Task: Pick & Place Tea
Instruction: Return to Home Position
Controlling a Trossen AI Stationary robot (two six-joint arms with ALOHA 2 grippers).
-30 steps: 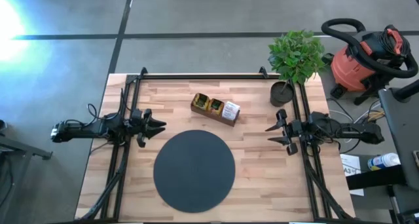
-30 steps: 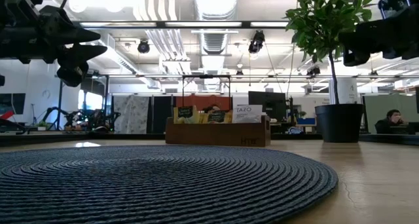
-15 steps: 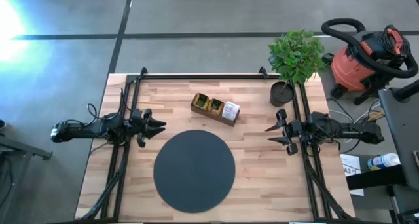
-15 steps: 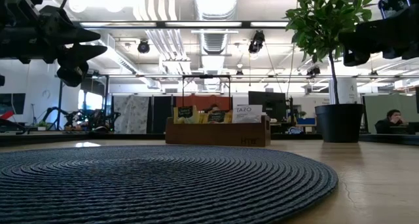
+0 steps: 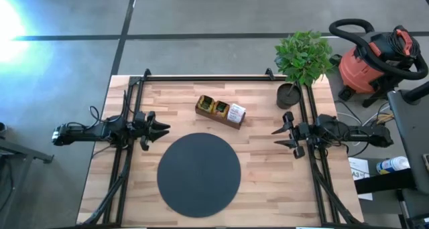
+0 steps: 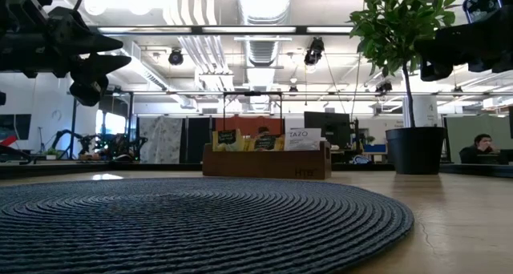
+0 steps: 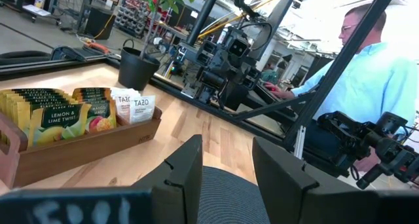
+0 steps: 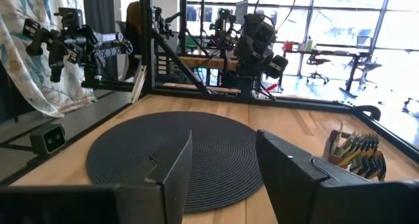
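Overhead straight down; low level, close to black disc [image 6: 200,218]; wrists inward, seemingly across it

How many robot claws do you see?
2. The left gripper hovers open over the left side of the table; the right gripper hovers open over its right side, with the black mat between them. None seems hidden.

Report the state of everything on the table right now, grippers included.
Left gripper: open, holding nothing, raised over the table's left side.
Right gripper: open, holding nothing, raised over the table's right side.
Tea: sachets standing upright inside the wooden tray.
Wooden tray: upright on the table, behind the mat.
Black mat: lying flat.
Potted plant: upright, far right corner.
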